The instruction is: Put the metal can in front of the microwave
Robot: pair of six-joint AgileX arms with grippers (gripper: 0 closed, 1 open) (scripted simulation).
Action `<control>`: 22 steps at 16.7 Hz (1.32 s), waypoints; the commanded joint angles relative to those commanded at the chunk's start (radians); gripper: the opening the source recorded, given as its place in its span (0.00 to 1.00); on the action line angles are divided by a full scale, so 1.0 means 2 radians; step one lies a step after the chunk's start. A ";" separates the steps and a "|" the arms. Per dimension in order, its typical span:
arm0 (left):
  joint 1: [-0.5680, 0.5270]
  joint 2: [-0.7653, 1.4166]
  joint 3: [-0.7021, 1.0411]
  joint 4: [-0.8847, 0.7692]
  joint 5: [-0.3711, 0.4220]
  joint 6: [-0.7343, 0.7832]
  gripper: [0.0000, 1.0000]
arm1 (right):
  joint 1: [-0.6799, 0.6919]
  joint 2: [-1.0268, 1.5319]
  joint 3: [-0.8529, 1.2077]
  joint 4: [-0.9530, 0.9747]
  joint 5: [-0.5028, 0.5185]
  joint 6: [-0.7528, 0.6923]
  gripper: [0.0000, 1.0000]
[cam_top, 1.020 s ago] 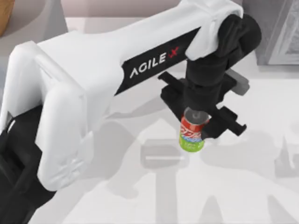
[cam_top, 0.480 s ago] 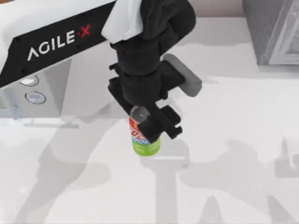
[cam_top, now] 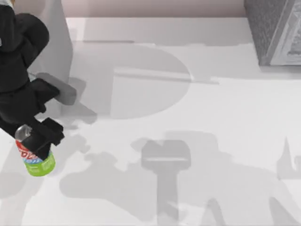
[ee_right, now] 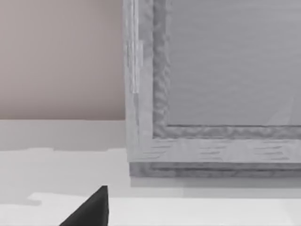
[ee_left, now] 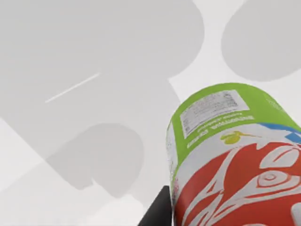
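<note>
The metal can [cam_top: 36,159], clamped in our left gripper [cam_top: 38,141], hangs at the table's [cam_top: 211,117] left, near the microwave [cam_top: 59,42]; setting down remains.

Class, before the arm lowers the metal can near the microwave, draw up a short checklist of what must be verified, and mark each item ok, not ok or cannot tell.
1. left gripper shut on the metal can: ok.
2. Can upright in the grasp: ok, only slightly tilted.
3. Can at the top view's left, by the microwave: ok.
4. Can in front of its dials: cannot tell, the arm covers them.
5. Can resting on the table: cannot tell.
6. Speckled grey box far from the can: ok.
</note>
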 joint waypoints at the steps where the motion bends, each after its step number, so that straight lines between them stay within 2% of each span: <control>1: 0.052 -0.011 -0.020 -0.002 0.000 0.008 0.00 | 0.000 0.000 0.000 0.000 0.000 0.000 1.00; 5: 0.246 -0.060 -0.086 0.017 0.004 0.024 0.00 | 0.000 0.000 0.000 0.000 0.000 0.000 1.00; 9: 0.361 -0.090 -0.105 0.071 -0.010 0.036 0.00 | 0.000 0.000 0.000 0.000 0.000 0.000 1.00; 12: 0.391 -0.100 -0.109 0.088 -0.026 0.051 0.00 | 0.000 0.000 0.000 0.000 0.000 0.000 1.00; 22: 0.391 -0.096 -0.119 0.100 -0.026 0.052 0.00 | 0.000 0.000 0.000 0.000 0.000 0.000 1.00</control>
